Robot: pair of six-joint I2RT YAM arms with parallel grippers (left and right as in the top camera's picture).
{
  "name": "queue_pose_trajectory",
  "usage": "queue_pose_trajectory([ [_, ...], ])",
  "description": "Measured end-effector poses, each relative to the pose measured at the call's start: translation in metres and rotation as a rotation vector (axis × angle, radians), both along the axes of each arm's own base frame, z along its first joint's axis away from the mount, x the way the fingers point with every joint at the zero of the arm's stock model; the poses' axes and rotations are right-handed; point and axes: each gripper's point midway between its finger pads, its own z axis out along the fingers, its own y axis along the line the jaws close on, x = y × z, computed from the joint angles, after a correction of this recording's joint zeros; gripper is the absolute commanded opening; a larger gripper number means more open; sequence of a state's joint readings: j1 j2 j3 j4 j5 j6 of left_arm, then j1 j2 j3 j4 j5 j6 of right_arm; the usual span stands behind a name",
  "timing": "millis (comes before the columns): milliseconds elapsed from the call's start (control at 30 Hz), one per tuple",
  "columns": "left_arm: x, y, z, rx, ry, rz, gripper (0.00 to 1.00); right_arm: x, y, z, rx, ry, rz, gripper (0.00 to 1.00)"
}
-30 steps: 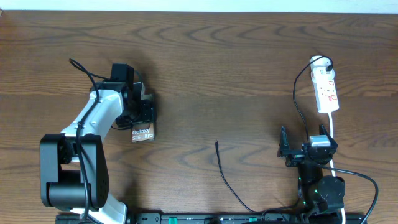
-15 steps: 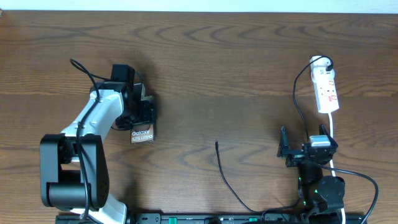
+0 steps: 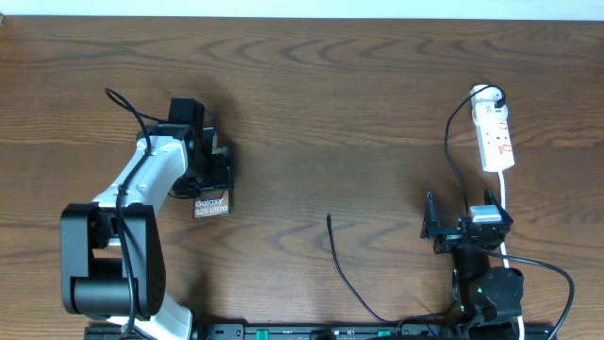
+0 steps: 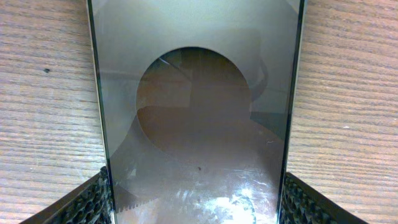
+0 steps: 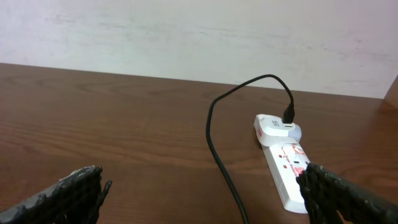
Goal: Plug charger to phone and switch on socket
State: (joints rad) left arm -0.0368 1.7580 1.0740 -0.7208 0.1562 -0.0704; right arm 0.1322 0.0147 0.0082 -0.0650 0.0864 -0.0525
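Note:
The phone (image 3: 212, 206) lies flat on the wooden table with its "Galaxy S25 Ultra" lettering towards the front. My left gripper (image 3: 217, 172) is shut on it. In the left wrist view the phone (image 4: 199, 93) fills the frame between both fingers (image 4: 93, 202). The charger (image 3: 342, 260) is a thin black cable whose free tip lies mid-table, apart from the phone. At the right, the white socket (image 3: 495, 132) lies with a black-corded plug at its far end. My right gripper (image 3: 461, 225) stands open in front of it, holding nothing; the socket (image 5: 286, 165) and the charger (image 5: 214, 143) show ahead of its fingers.
A white cord (image 3: 505, 189) runs from the socket's near end back past the right arm's base. The left arm's own black cable (image 3: 127, 106) loops behind it. A pale wall (image 5: 199, 31) rises beyond the table's far edge.
The phone has shifted slightly left and towards the front in my left gripper. The right arm, the charger and the socket have not moved.

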Motion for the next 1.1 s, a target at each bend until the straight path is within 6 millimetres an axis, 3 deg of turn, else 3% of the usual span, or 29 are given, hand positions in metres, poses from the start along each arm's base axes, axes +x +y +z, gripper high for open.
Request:
queue_pose_trajectory([
  [1100, -0.0008, 0.0010, -0.0046, 0.005, -0.006, 0.000, 0.07, 0.0000, 0.0000, 0.0000, 0.000, 0.000, 0.000, 0.99],
])
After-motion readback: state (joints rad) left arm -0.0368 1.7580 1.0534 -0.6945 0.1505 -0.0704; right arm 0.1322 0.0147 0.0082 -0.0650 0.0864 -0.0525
